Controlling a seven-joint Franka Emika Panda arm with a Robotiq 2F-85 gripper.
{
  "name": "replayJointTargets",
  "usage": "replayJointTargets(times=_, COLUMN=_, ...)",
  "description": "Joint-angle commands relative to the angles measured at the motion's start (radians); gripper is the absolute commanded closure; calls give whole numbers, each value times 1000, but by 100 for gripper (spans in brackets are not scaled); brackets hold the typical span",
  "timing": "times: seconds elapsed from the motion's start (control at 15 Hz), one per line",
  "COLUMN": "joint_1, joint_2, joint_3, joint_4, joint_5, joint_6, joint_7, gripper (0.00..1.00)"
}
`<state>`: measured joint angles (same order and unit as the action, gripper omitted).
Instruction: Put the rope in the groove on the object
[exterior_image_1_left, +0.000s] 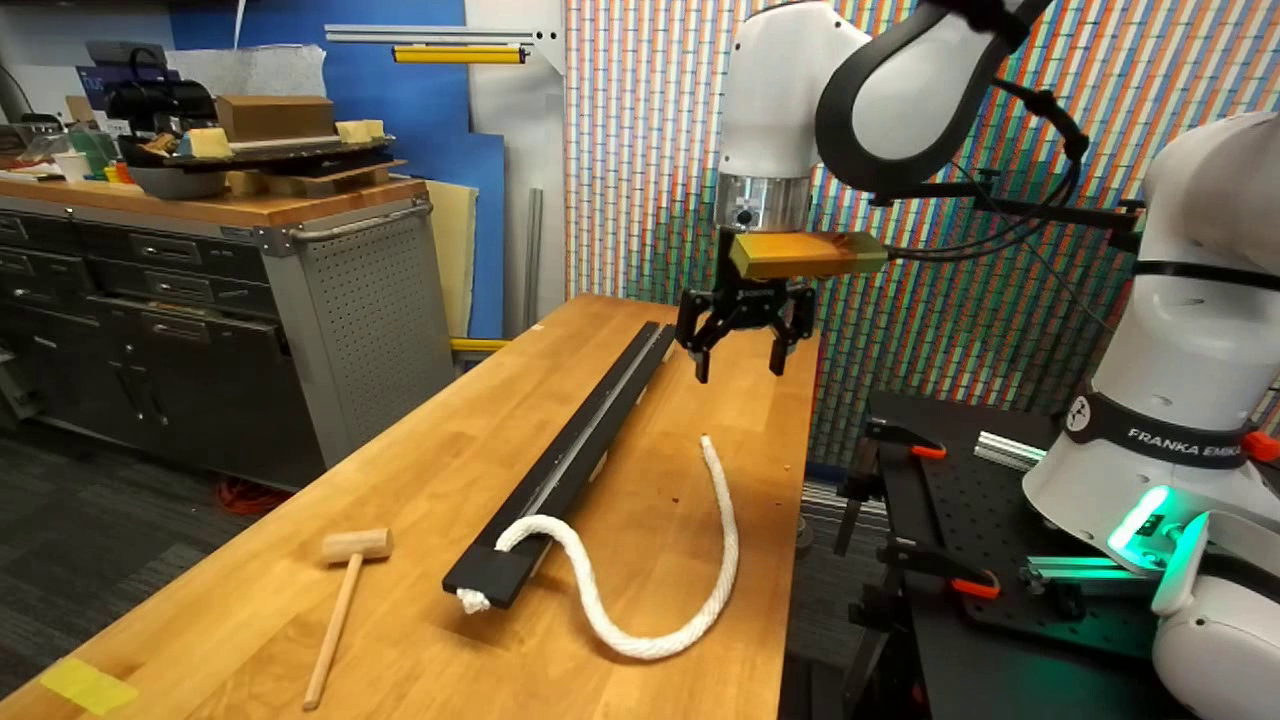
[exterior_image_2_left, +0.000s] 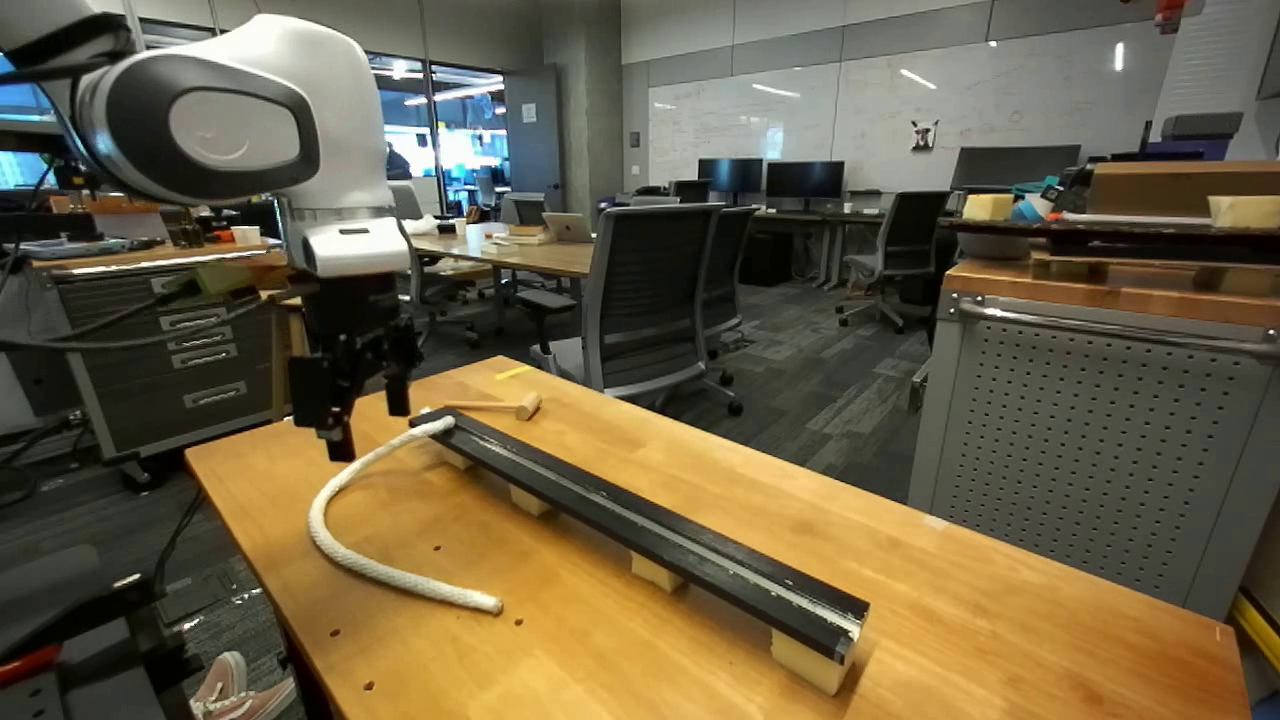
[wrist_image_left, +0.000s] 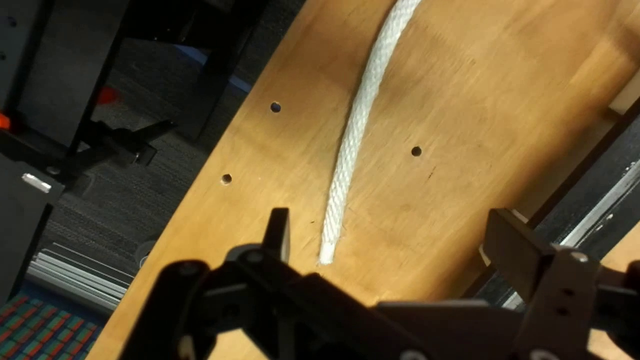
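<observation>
Hovering, my black gripper (exterior_image_1_left: 740, 372) spread, I judge the grasp pending: the thick white rope (exterior_image_1_left: 655, 645) curves from the long black bar (exterior_image_1_left: 562, 449) onto the wooden table (exterior_image_1_left: 460, 450), so I should descend, pinch its free tip (wrist_image_left: 327, 252) and lay it along the narrow groove (exterior_image_1_left: 585, 438).

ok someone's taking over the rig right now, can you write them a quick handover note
Gripper: open, holding nothing, raised above the table.
Rope: one end enters the black bar at the end nearest the mallet, with a white tip showing past it; the rest curves over the table to a free end, ungripped.
Groove: runs along the top of the bar, bare along most of its length.
Done: one rope end is in the bar.
Left: lay the loose length into the groove.
</observation>
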<state>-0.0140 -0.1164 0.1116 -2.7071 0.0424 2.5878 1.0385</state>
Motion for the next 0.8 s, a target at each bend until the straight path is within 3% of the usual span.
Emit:
replayJointTargets(times=0.0, joint_1=5, joint_2=102, joint_3=-29, joint_4=-14, joint_5=42, joint_6=153, joint_7=-19, gripper=0)
replayJointTargets(times=0.4, joint_1=14, joint_2=266, joint_3=-86, joint_4=-2, joint_5=46, joint_6=342, joint_7=-36, gripper=0)
replayJointTargets(times=0.73, joint_1=-9, joint_2=377, joint_3=-77, joint_4=54, joint_5=160, joint_6=402, joint_7=-136, gripper=0)
